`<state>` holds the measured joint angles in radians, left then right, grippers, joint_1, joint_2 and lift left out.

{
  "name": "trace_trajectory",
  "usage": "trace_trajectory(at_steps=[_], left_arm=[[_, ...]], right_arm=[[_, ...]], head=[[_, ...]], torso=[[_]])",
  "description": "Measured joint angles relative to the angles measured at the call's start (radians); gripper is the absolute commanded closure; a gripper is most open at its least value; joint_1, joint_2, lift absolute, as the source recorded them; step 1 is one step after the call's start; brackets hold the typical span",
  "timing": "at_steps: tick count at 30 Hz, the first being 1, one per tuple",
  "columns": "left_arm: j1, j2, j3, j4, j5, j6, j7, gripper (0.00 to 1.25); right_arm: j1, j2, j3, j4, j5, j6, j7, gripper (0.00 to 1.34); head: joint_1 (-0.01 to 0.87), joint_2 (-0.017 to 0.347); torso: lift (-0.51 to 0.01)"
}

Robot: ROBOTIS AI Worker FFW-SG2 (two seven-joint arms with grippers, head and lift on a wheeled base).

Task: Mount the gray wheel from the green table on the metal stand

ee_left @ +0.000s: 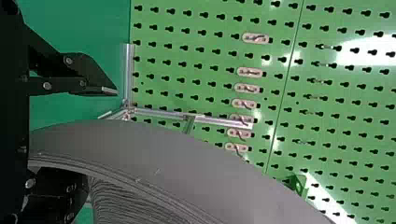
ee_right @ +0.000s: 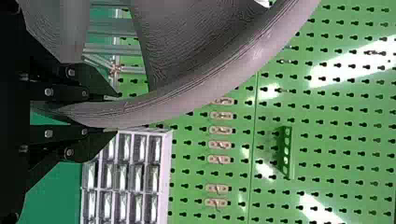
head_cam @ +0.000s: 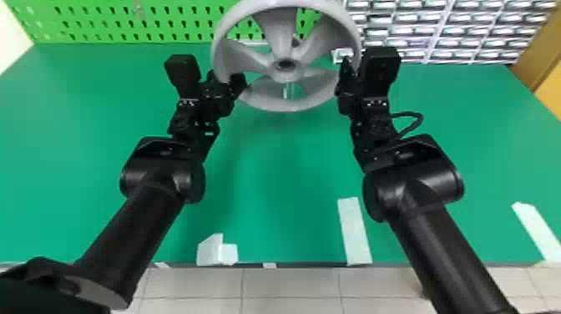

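Note:
The gray wheel (head_cam: 280, 37) is held up over the far part of the green table, its hub facing the head camera. At its left rim is my left gripper (head_cam: 227, 80), open, with the rim between its fingers; in the left wrist view, a gap separates one finger of the left gripper (ee_left: 102, 139) from the wheel (ee_left: 187, 163). My right gripper (head_cam: 346, 77) is at the opposite rim; in the right wrist view, the right gripper (ee_right: 116, 113) is shut on the wheel (ee_right: 187, 95). Behind the wheel stands the metal stand (ee_left: 129, 70), partly hidden by it.
A green pegboard (head_cam: 125, 21) rises behind the green table (head_cam: 271, 179). A rack of small drawers (head_cam: 451, 31) stands at the back right. White tape strips (head_cam: 354, 231) lie near the table's front edge.

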<state>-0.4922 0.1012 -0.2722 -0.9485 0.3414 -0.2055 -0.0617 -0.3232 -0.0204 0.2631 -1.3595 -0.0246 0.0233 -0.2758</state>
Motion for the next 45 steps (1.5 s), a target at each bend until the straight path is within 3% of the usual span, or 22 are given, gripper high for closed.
trace_trajectory(at_steps=[45], left_arm=[[-0.088, -0.002, 0.023, 0.129, 0.002, -0.013, -0.02, 0.87]], right_arm=[[-0.042, 0.016, -0.024, 0.047, 0.011, 0.029, 0.001, 1.17]], head=[[0.867, 0.052]], torso=[[-0.1]])
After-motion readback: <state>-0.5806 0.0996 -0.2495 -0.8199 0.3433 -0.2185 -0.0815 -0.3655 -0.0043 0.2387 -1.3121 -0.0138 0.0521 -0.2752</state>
